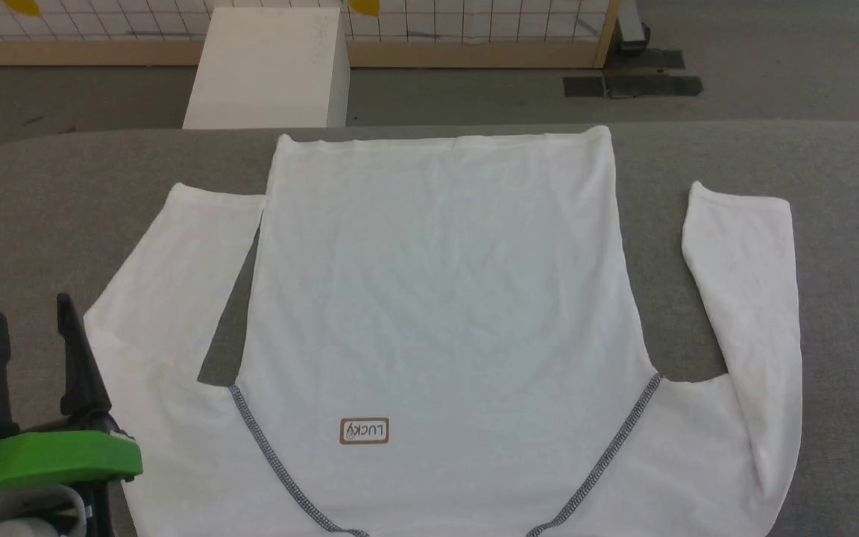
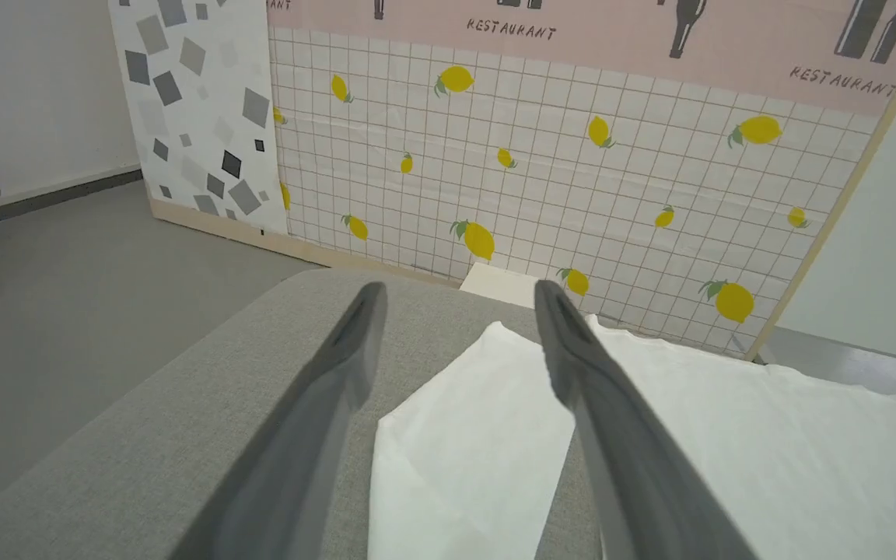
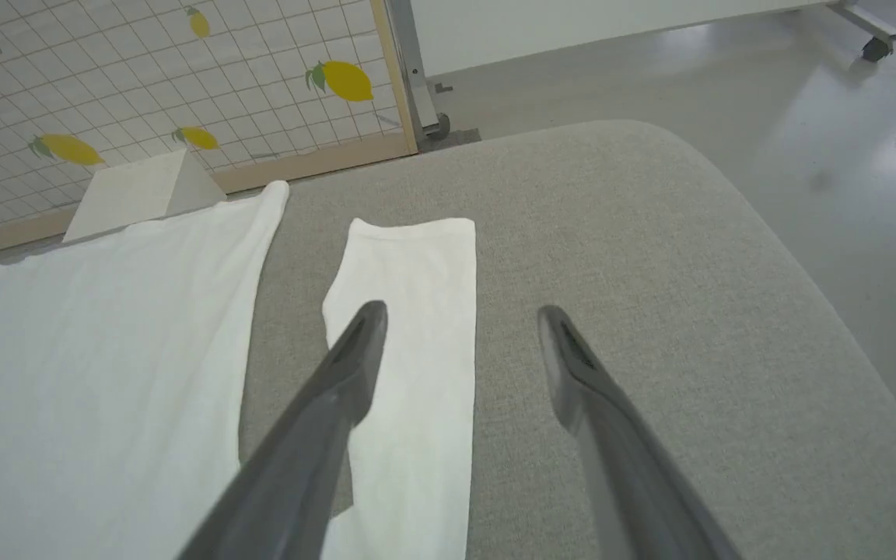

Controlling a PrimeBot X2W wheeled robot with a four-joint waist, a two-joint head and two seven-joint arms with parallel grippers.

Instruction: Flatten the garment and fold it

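A staged testing lab is showing here. A freestanding printed backdrop panel of white tiles and yellow lemons [image 2: 572,179], topped by a pink band lettered "RESTAURANT" [image 2: 510,29], is standing in a pale wooden frame [image 3: 316,159] on a bare smooth grey floor [image 2: 82,295], behind a rounded grey fabric-covered worktop [image 3: 650,272]. A metal stand leg with a castor [image 3: 873,49] is resting nearby.

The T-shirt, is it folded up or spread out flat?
Spread out. The T-shirt lies flat on the grey table, its sleeves out to both sides, and the one on the right is folded over.
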